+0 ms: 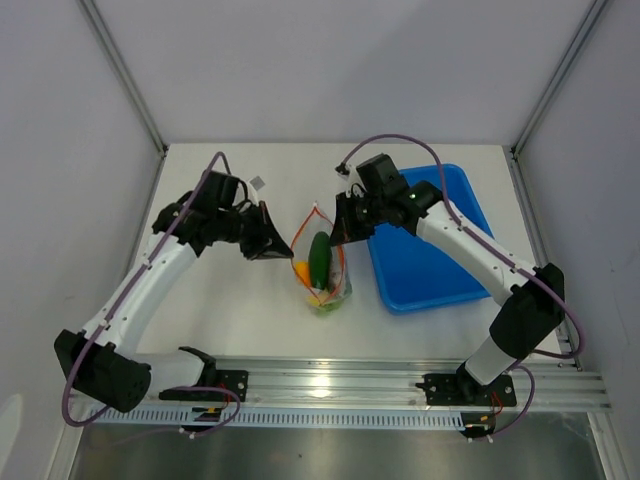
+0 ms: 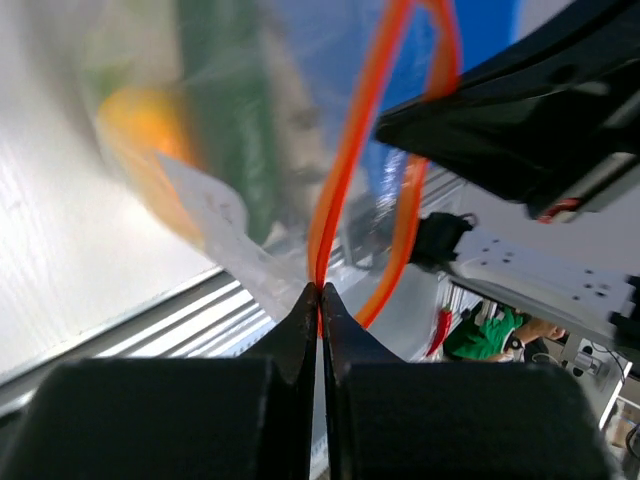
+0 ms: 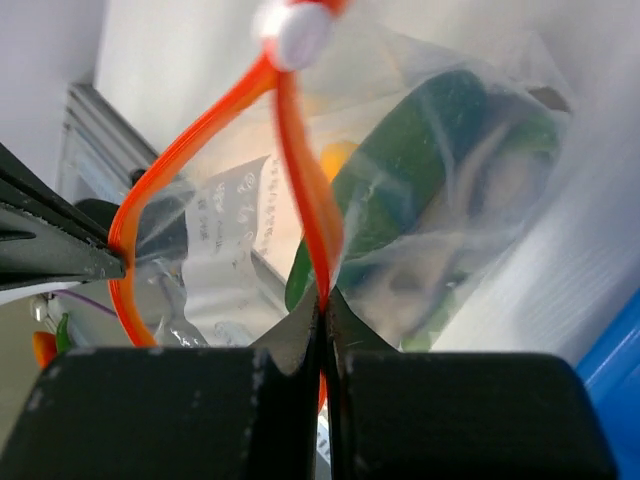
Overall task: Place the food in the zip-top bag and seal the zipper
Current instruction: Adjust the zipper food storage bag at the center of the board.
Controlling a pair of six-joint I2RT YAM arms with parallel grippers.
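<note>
The clear zip-top bag (image 1: 324, 272) hangs between my two grippers above the table, its mouth spread open. Inside it show a green piece (image 1: 319, 258) and a yellow-orange piece (image 1: 301, 270); both also show in the right wrist view, green (image 3: 420, 165) and yellow-orange (image 3: 338, 155). My left gripper (image 1: 287, 250) is shut on the orange-red zipper (image 2: 345, 170) at the bag's left rim. My right gripper (image 1: 337, 238) is shut on the zipper (image 3: 300, 190) at the right rim. A white slider (image 3: 293, 33) sits at the zipper's far end. The white and grey fish pieces are not clearly seen.
A blue rectangular tray (image 1: 425, 260) lies on the table right of the bag, under my right arm. A metal rail (image 1: 330, 385) runs along the near table edge. Grey walls enclose the table on the left, back and right.
</note>
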